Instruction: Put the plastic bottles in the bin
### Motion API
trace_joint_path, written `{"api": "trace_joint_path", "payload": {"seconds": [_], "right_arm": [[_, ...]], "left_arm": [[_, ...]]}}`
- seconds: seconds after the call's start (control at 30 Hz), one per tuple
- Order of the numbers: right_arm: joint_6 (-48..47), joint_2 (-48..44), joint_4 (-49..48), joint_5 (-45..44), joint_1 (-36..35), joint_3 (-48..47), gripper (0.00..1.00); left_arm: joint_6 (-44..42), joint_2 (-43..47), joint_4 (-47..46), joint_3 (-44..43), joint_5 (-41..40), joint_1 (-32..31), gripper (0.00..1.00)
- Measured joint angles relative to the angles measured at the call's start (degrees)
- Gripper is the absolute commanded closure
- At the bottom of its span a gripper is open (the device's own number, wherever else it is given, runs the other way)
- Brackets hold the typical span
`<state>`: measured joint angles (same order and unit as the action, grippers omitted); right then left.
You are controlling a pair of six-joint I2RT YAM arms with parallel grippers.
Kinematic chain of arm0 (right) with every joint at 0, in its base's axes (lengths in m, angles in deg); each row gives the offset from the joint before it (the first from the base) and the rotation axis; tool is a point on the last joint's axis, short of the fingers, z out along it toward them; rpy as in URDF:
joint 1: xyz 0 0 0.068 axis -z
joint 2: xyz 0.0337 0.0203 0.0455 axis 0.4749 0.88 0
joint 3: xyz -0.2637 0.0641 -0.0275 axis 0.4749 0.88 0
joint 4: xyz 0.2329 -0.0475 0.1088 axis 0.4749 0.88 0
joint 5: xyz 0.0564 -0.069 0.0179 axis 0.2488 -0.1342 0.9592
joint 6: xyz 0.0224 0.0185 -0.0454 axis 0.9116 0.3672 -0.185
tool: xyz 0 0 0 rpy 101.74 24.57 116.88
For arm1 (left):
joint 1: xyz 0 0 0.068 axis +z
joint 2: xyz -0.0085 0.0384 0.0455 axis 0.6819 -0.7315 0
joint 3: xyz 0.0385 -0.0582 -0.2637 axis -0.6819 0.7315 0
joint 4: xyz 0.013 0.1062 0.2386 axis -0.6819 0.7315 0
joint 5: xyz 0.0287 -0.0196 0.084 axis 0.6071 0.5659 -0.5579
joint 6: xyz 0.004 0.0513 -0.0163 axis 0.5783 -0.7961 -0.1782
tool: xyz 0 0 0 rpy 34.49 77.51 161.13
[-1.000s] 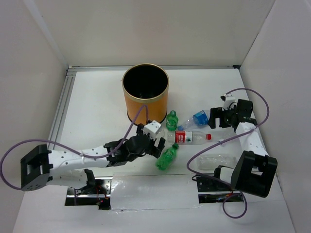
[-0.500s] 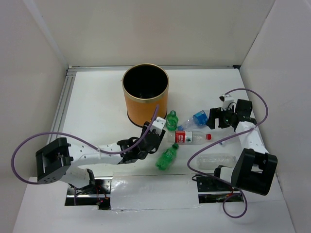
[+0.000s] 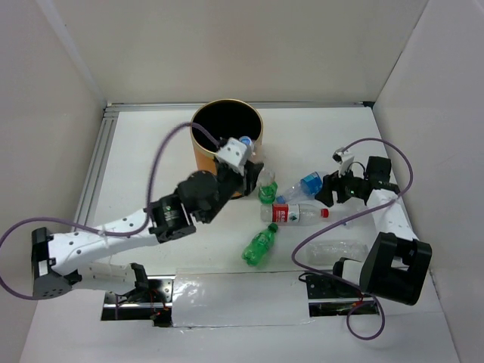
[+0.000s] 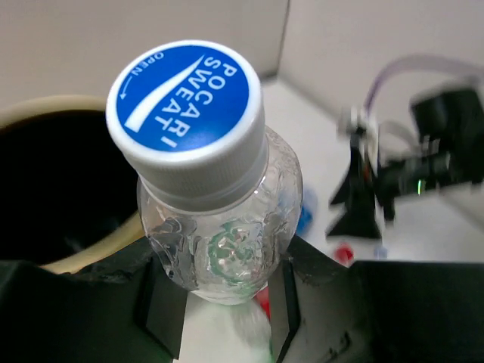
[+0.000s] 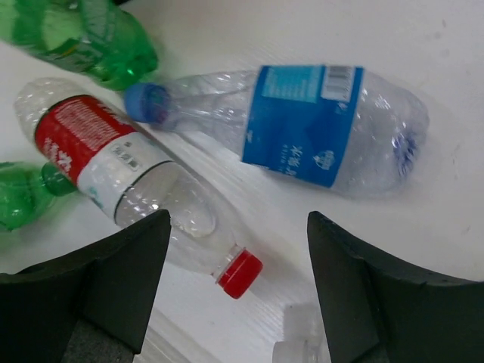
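My left gripper (image 4: 223, 299) is now clamped on the blue-capped bottle (image 4: 219, 227) and up at the bin (image 3: 206, 160) rim, so drop next. Right gripper (image 5: 234, 276) has jaws apart over the blue-labelled bottle (image 5: 318, 125).

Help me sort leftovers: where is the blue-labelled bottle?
The blue-labelled bottle lies right of centre in the top view, between the right fingers and a green bottle, beyond the red-capped bottle.
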<state>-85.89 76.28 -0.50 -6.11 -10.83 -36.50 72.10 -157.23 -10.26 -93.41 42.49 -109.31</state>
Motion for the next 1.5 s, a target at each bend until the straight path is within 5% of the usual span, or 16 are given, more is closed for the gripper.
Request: {"api": "trace_joint_path", "payload": {"seconds": [0.3, 0.37, 0.57, 0.7, 0.9, 1.1, 1.27, 1.33, 1.37, 1.4, 1.5], "right_arm": [[-9.7, -2.7, 0.7, 11.3, -8.3, -0.5, 0.21], [-9.7, -2.4, 0.2, 11.8, -12.5, -1.6, 0.15], [-8.3, -0.6, -7.8, 10.3, -23.3, -2.3, 0.04], [-7.6, 1.6, -14.2, 8.0, -26.0, -1.6, 0.0], [-5.4, 8.0, -21.5, 5.5, -30.3, -1.5, 0.0], [-1.8, 10.7, -26.0, 2.7, -34.9, -1.6, 0.01], [3.8, 11.0, -32.2, -1.9, -37.1, -0.8, 0.31], [5.9, 11.1, -34.7, -3.4, -37.7, -0.1, 0.45], [6.7, 11.2, -35.6, -3.8, -37.6, 0.2, 0.65], [7.0, 11.2, -36.2, -4.0, -37.5, 0.3, 0.74], [7.7, 11.1, -34.5, -3.2, -36.1, -0.6, 0.88]], "left_arm": [[-7.5, -2.3, -7.4, -16.4, 2.7, 17.4, 1.0], [-7.5, -5.0, -7.1, -18.5, 2.7, 21.8, 0.98], [-5.5, -11.2, 0.9, -18.1, 2.2, 29.0, 0.32], [-3.0, -11.7, 7.0, -16.9, 2.9, 30.2, 0.05], [-1.4, -8.4, 10.8, -16.8, 3.2, 28.5, 0.0], [-2.0, 5.6, 13.4, -9.2, 3.6, 13.4, 0.0], [0.7, 16.7, 14.1, 7.4, 3.5, -1.5, 0.0], [3.4, 16.7, 14.0, 13.7, 4.5, -4.3, 0.0], [4.8, 15.8, 14.0, 16.5, 5.3, -5.3, 0.0], [6.1, 14.4, 13.5, 19.3, 6.1, -6.4, 0.0], [8.8, 9.9, 12.4, 25.3, 8.9, -8.6, 0.0]]}}
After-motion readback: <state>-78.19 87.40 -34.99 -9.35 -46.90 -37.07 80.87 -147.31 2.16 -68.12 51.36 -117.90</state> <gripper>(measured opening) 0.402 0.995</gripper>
